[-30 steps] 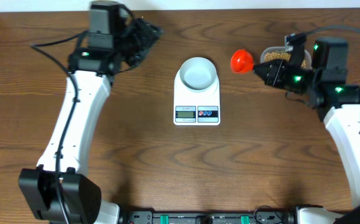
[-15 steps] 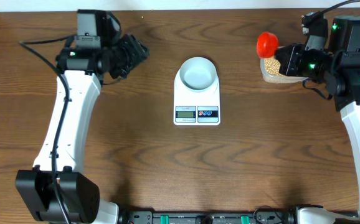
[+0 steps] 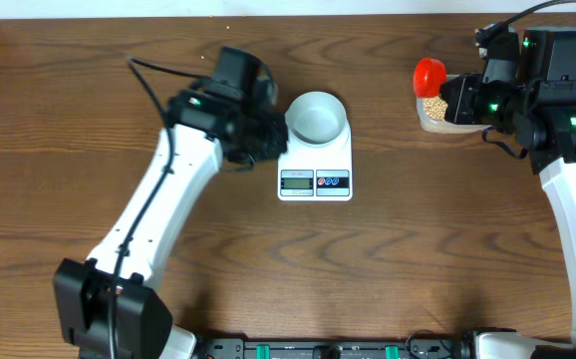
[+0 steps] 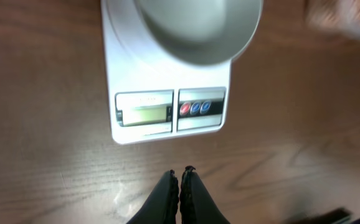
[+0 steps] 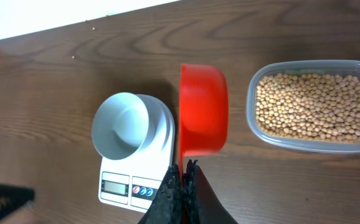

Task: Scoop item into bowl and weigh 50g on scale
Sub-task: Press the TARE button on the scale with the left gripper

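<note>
The white bowl (image 3: pixel 317 116) sits empty on the white scale (image 3: pixel 315 172) at mid-table. My left gripper (image 3: pixel 266 148) hovers by the scale's left edge, shut on nothing; in the left wrist view its tips (image 4: pixel 180 174) point at the scale (image 4: pixel 167 124) and the bowl (image 4: pixel 198 25). At the back right, my right gripper (image 3: pixel 459 97) is shut on the handle of a red scoop (image 3: pixel 429 75), held on its side over the left end of the clear container of beans (image 3: pixel 437 105). The right wrist view shows the scoop (image 5: pixel 203 109), the beans (image 5: pixel 314 106) and the bowl (image 5: pixel 121 127). The scoop's inside is hidden.
Bare brown wood surrounds the scale. The container (image 5: pixel 255 99) stands near the table's back edge, where a white wall strip (image 5: pixel 55 15) begins. The left arm's white link (image 3: pixel 158 214) crosses the table's left half.
My left arm has swung from the back left across to the scale's left side, and its jaws have closed. The right arm carried the scoop back to the container, then held still.
</note>
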Tool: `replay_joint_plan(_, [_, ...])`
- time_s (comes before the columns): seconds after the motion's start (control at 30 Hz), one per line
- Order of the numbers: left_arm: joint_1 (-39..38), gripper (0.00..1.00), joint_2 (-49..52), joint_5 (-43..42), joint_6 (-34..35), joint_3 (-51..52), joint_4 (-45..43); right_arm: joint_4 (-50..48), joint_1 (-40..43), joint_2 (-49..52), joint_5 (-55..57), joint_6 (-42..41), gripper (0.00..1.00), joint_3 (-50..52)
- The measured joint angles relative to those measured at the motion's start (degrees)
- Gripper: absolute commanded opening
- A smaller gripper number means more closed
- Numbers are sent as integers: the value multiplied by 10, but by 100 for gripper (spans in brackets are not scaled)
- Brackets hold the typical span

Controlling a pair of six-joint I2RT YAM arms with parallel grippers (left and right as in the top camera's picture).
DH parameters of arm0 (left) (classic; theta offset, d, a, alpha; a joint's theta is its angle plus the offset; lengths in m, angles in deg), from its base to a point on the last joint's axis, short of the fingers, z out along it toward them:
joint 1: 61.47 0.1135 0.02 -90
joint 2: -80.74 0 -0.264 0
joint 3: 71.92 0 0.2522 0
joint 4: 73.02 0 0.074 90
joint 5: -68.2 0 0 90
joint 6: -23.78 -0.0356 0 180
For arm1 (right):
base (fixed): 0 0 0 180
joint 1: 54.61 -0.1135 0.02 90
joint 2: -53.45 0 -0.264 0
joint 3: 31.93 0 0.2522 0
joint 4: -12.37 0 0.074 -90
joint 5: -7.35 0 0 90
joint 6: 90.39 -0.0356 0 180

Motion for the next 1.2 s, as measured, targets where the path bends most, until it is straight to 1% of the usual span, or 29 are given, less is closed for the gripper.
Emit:
replay_joint_plan(0.1, [-32,8,0,22,-3,31,-4,0,0,0,6,0,1,0])
replay_joint_plan(0.2, [-56,7,0,47,-3,60,-31,1,0,0,9,0,1,0])
replay_joint_plan(0.33, [-86,7,0,61,-3,96,-81,1,0,0,10,0,1,0])
replay_joint_plan(0.5, [-128,7,0,69,-10,133,-168,4,0,0,11,0,1,0])
replay_joint_plan(0.63, [-155,7,2,101,-22,147,-186,10,0,0,11,0,1,0])
replay_joint_plan(0.87, [-162,7,29,152,-49,148,-198,5,0,0,12,0,1,0])
replay_joint_plan(1.2, [-162,8,85,163,-91,149,-244,4,0,0,12,0,1,0])
